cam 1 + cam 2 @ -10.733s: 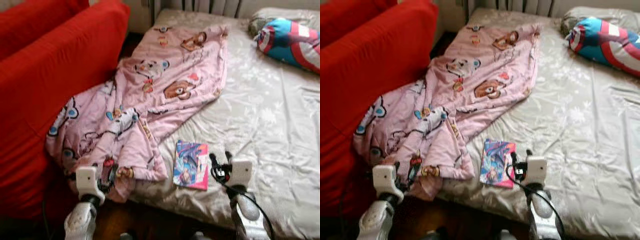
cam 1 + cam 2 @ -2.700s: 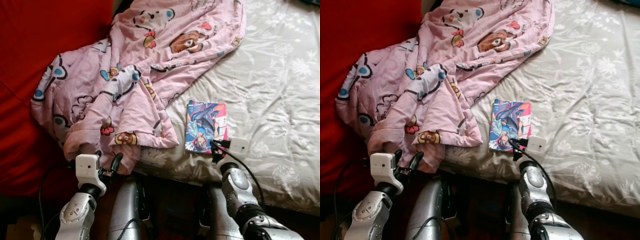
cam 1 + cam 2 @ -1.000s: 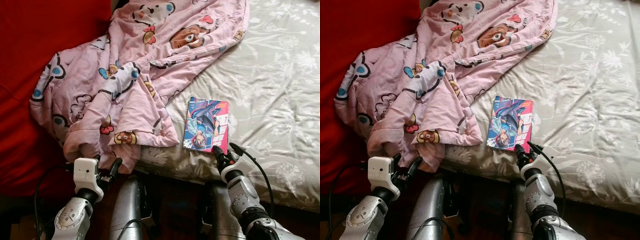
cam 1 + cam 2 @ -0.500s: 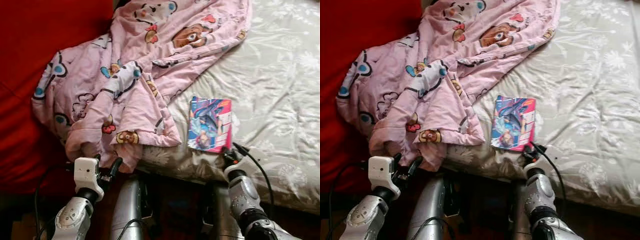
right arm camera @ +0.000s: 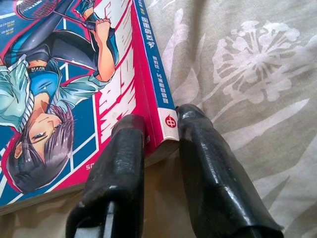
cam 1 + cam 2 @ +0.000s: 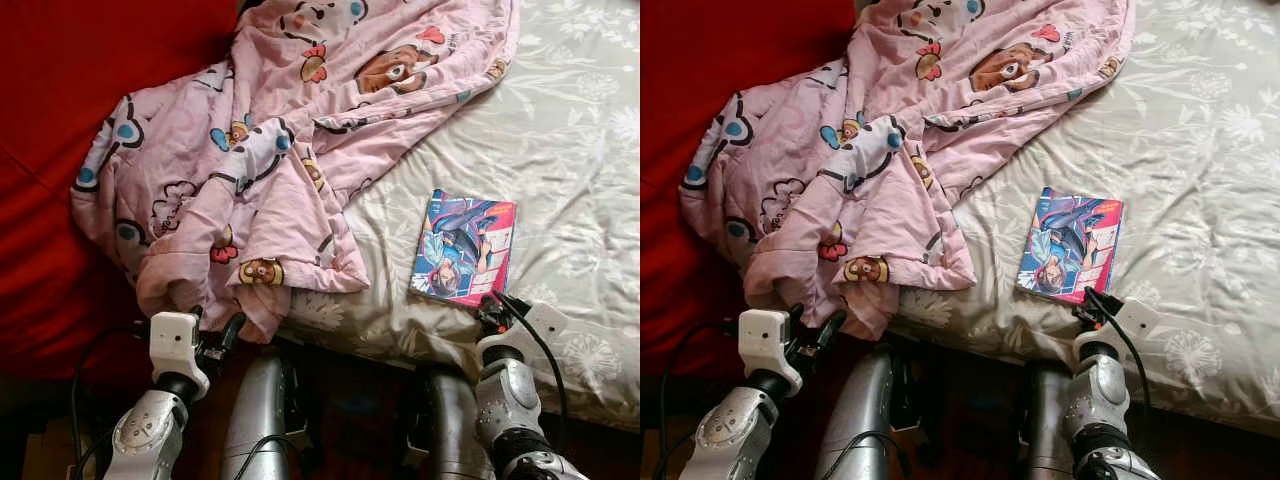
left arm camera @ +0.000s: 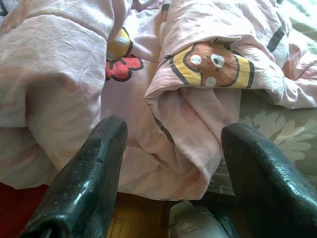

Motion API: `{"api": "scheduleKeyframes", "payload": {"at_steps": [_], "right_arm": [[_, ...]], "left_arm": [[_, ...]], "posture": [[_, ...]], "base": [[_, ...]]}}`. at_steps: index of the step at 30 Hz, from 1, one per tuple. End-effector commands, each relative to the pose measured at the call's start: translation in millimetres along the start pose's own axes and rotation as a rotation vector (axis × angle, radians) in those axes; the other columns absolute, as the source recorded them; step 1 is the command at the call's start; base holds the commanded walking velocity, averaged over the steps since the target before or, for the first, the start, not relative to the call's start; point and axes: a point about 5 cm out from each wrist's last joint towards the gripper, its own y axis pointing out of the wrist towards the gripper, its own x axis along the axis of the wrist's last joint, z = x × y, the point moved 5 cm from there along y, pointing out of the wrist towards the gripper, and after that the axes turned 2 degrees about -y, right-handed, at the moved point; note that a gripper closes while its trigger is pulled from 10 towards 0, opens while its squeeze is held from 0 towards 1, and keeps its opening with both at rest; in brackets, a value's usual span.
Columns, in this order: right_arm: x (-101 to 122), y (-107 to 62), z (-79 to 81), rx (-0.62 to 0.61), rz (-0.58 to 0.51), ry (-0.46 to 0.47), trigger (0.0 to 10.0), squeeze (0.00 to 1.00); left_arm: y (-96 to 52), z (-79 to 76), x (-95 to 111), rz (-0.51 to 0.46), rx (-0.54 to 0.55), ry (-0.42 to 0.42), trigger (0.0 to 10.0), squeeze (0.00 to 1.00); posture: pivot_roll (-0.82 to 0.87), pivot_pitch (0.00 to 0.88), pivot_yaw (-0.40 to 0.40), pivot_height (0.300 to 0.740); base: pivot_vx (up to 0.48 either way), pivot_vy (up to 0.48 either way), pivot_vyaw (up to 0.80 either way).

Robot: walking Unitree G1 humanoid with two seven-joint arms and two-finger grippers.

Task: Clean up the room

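Nearest the camera, two silver arms rise from the lower edge of the head views, and the robot's own legs stand between them over a dark floor whose detail is hard to make out.

The right gripper sits at the near edge of the bed. In the right wrist view its two black fingers are clenched on the near corner of the comic book, one on the cover and one against the spine. The finger bases are cut off by the frame edge. In the head views the fingers are mostly hidden behind the white wrist housing.

The comic book lies flat on the grey floral sheet, near the bed's front edge and just right of the pink blanket, apart from it. Its far end is cut off in the wrist view.

The left gripper hangs above the drooping hem of the pink blanket. In the left wrist view the fingers are spread wide and released, with blanket folds between and beyond them; contact cannot be confirmed.

Farther back, the blanket spreads from the bed across onto the red sofa. Its upper end and the sofa are cut off by the frame.
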Motion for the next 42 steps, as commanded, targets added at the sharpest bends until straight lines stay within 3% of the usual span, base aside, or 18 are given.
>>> {"api": "scheduleKeyframes", "payload": {"at_steps": [1,7,13,18,22,29,30,31,38,42], "right_arm": [[-14.1,-8.1,-9.2,-0.036,0.036,0.018,0.2,0.00],[-10.1,-6.1,0.1,-0.001,0.017,0.002,0.0,0.00],[9.0,-1.3,24.5,0.101,-0.070,-0.103,0.0,0.00],[14.0,-1.1,31.1,0.135,-0.093,-0.130,0.0,0.00],[20.0,-5.8,51.9,0.246,-0.139,-0.212,0.0,0.00],[26.0,-15.2,71.0,0.365,-0.181,-0.316,0.0,0.00],[26.4,-16.3,72.4,0.377,-0.186,-0.335,3.1,0.00],[27.4,-17.9,73.3,0.385,-0.191,-0.349,10.0,0.00],[48.0,-17.4,67.9,0.351,-0.239,-0.375,10.0,0.00],[50.3,-17.0,71.7,0.356,-0.227,-0.369,10.0,0.00]], "left_arm": [[-7.1,4.5,-12.6,0.044,0.016,0.010,10.0,0.00],[-5.4,4.9,-13.5,0.045,0.017,0.015,10.0,0.00],[3.0,4.6,-15.4,0.036,0.024,0.008,10.0,0.00],[7.8,4.2,-14.8,0.027,0.029,0.004,10.0,0.00],[14.5,6.6,-15.9,0.016,0.047,-0.001,10.0,0.00],[18.7,7.2,-19.2,0.013,0.060,-0.011,10.0,0.00],[19.0,7.3,-19.3,0.013,0.062,-0.012,10.0,0.00],[18.7,8.2,-19.5,0.012,0.067,-0.014,10.0,0.00],[17.9,14.0,-23.9,0.010,0.101,-0.024,10.0,0.00],[19.5,13.4,-24.1,0.001,0.106,-0.028,10.0,0.00]], "posture": [[0.14,0.378,0.113,0.586],[0.14,0.372,0.109,0.586],[0.12,0.336,0.087,0.586],[0.11,0.316,0.075,0.586],[0.09,0.288,0.057,0.586],[0.06,0.264,0.037,0.586],[0.05,0.261,0.033,0.586],[0.05,0.259,0.030,0.586],[0.03,0.250,0.017,0.586],[0.03,0.246,0.013,0.626]], "base": [[0.000,0.000,0.00],[0.000,0.000,0.00],[0.000,0.000,0.00],[0.000,0.000,0.00],[0.000,0.000,0.00],[0.000,0.000,0.00],[0.000,0.000,0.00],[0.000,0.000,0.00],[0.000,0.000,0.00],[0.000,0.000,0.00]]}}
